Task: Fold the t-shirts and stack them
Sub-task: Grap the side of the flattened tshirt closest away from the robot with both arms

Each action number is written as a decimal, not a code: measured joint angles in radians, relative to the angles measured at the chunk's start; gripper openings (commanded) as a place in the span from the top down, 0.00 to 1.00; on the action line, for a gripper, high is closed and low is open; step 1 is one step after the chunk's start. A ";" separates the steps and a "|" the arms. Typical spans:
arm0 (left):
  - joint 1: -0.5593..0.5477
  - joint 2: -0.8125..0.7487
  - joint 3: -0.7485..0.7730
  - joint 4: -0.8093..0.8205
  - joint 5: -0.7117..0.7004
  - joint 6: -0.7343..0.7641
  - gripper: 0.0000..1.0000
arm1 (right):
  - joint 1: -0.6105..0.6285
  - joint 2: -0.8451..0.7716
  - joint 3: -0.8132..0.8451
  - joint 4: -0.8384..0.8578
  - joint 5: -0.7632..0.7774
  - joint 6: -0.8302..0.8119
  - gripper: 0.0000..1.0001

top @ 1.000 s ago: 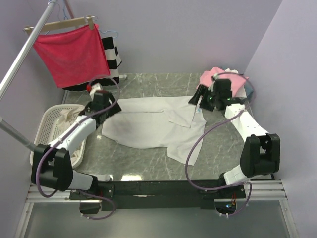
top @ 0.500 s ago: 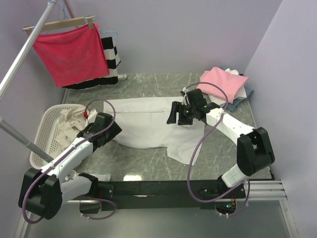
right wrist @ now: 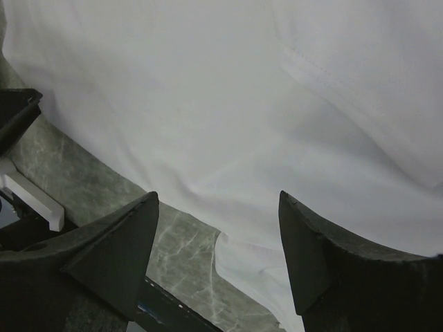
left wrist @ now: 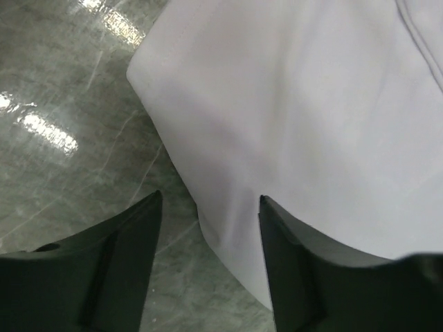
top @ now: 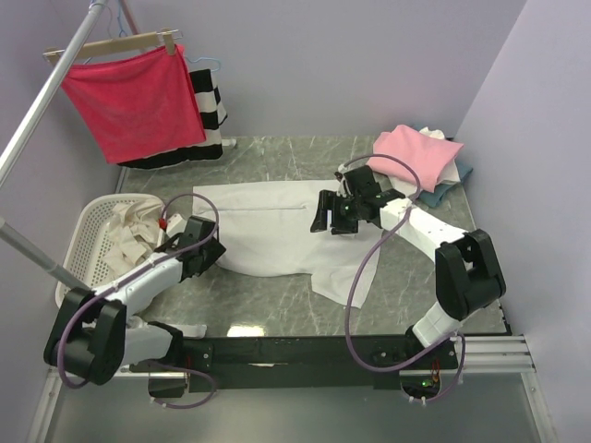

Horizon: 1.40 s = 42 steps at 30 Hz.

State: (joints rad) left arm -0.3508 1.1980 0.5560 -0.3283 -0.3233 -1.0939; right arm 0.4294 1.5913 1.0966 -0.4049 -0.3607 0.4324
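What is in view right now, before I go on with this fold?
white t-shirt: one, white, spread flat mid-table.
folded stack: one, pink on top with white and blue-grey edges beneath, far right corner.
basket: one, white, at the left, holding crumpled pale cloth.
red cloth: one, red, clipped to a wooden hanger, back left.
striped garment: one, black and white, behind the red cloth.
rail: one, metal, slanting at left.
table: one, grey-green marble.
left gripper: black, open, over the shirt's near-left edge.
right gripper: black, open, above the shirt's right part.
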 measured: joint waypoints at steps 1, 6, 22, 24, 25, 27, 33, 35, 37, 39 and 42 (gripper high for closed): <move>0.000 0.015 -0.002 0.011 0.000 -0.002 0.42 | 0.000 0.010 0.002 -0.001 0.000 0.000 0.23; 0.000 0.090 -0.006 0.073 -0.016 -0.006 0.64 | 0.000 0.038 0.012 -0.010 0.000 -0.005 0.24; -0.006 0.356 0.348 0.037 -0.040 0.221 0.73 | 0.000 0.133 0.031 0.001 -0.050 -0.011 0.25; -0.006 0.425 0.423 0.026 -0.028 0.271 0.68 | 0.000 0.137 0.031 0.001 -0.054 -0.012 0.25; -0.006 0.462 0.463 0.021 -0.021 0.295 0.68 | 0.000 0.138 0.031 0.002 -0.056 -0.012 0.25; -0.006 0.550 0.550 0.001 0.008 0.341 0.63 | 0.000 0.139 0.031 0.005 -0.058 -0.013 0.25; -0.010 0.781 0.794 -0.068 0.060 0.441 0.44 | 0.000 0.161 0.029 0.027 -0.074 -0.015 0.25; -0.011 0.786 0.813 -0.071 0.064 0.452 0.36 | 0.000 0.167 0.029 0.028 -0.075 -0.016 0.25; -0.013 0.774 0.803 -0.074 0.060 0.455 0.27 | 0.000 0.167 0.028 0.028 -0.076 -0.016 0.25; -0.013 0.738 0.765 -0.075 0.048 0.454 0.23 | 0.000 0.169 0.028 0.033 -0.078 -0.019 0.25; -0.013 0.619 0.673 -0.084 0.018 0.448 0.20 | 0.000 0.185 0.028 0.043 -0.087 -0.021 0.26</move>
State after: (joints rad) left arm -0.3637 1.8172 1.2289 -0.4126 -0.3050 -0.6456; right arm 0.4294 1.7760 1.1248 -0.3622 -0.4473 0.4118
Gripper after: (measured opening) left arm 0.781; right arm 0.746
